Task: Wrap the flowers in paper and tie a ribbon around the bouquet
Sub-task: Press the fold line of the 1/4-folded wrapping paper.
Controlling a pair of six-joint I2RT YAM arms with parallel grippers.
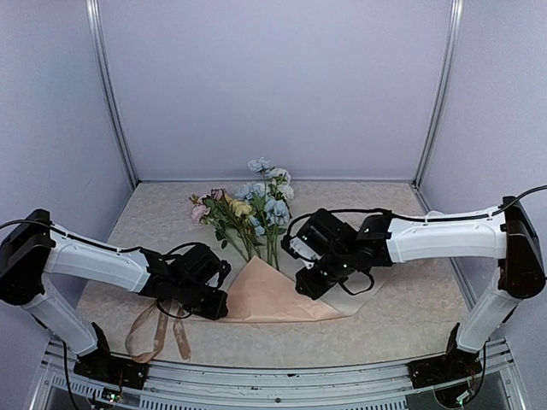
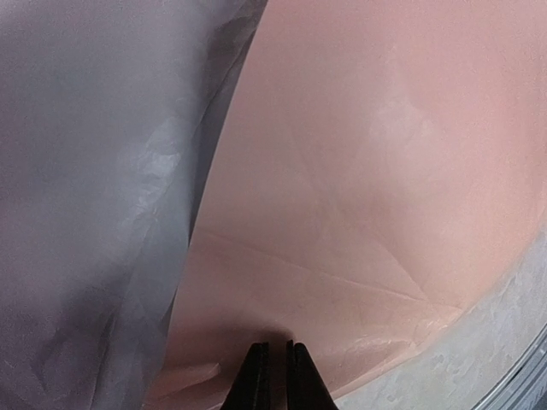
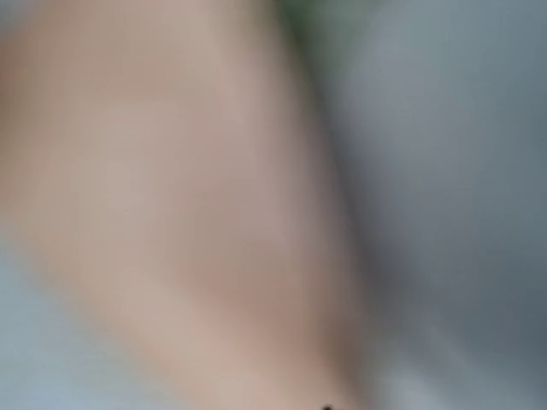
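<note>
The flowers (image 1: 252, 209) lie mid-table, blooms toward the back wall. The peach paper (image 1: 269, 295) is folded in a flat wedge over their stem ends, making a loose bouquet. My left gripper (image 1: 218, 306) sits at the wedge's left corner. In the left wrist view its fingertips (image 2: 277, 346) are nearly together and pinch a pucker of the paper (image 2: 359, 171). My right gripper (image 1: 306, 286) moves above the paper's right edge. The right wrist view shows blurred peach paper (image 3: 171, 213) beside a grey surface, so its jaws cannot be read. The beige ribbon (image 1: 154, 333) lies looped at the front left.
A grey crinkled surface (image 2: 85, 213) fills the left of the left wrist view. Speckled tabletop (image 2: 496, 342) shows beyond the paper's edge. Lilac walls enclose the table on three sides, and a metal rail (image 1: 282, 376) runs along the near edge.
</note>
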